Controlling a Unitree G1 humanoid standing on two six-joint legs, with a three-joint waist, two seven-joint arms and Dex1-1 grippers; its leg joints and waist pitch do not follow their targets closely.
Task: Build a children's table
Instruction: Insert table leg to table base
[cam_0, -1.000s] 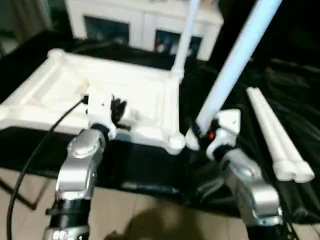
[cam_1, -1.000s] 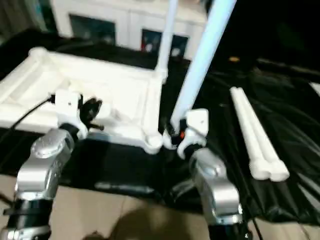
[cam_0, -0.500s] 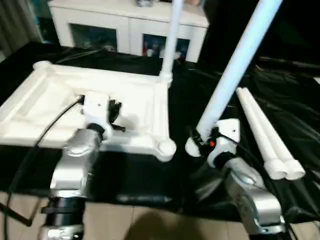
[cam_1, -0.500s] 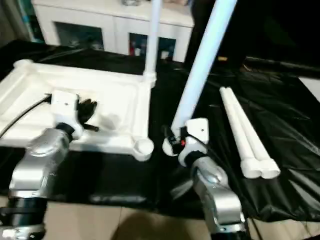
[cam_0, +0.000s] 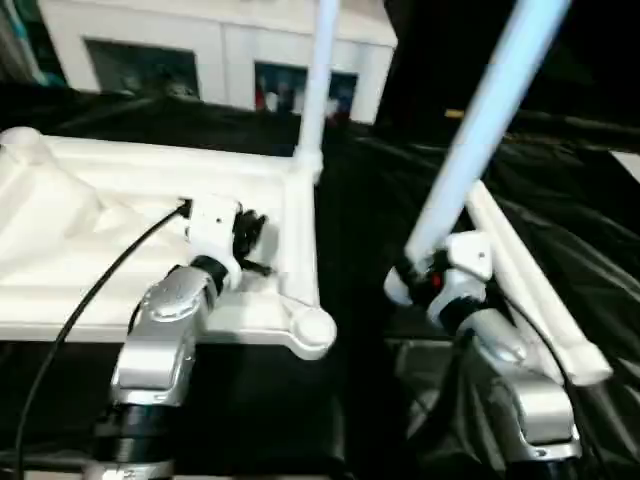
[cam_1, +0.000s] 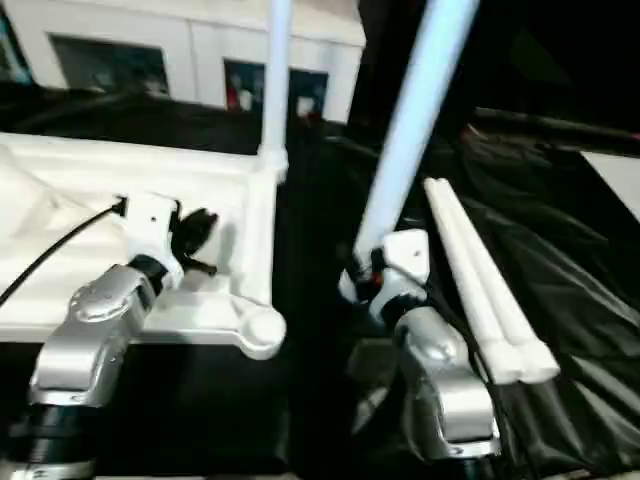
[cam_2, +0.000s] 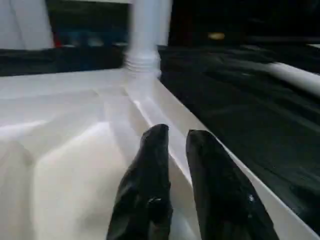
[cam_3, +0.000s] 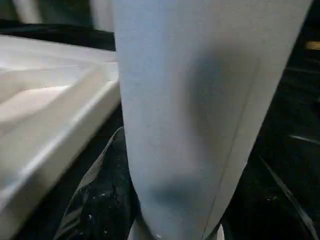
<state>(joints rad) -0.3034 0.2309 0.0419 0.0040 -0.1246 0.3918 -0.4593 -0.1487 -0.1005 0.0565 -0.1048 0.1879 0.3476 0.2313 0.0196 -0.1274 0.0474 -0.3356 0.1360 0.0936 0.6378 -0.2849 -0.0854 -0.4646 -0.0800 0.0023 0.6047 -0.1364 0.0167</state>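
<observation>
L end effector (cam_2: 172, 150) nearly closed, R (cam_0: 415, 272) clamped

Overall light: dim room; the white plastic looks bright against black sheeting.
Glare: the table top (cam_0: 120, 200) near the left pincer (cam_2: 172, 145) is washed out, its ribs barely readable.
Sheen: soft highlights on the black cover (cam_0: 560, 200) beyond the right pincer.
Blur: both head views are smeared.
Focus: the leg (cam_3: 200, 100) in the right wrist view is soft, shaded down its middle.
</observation>
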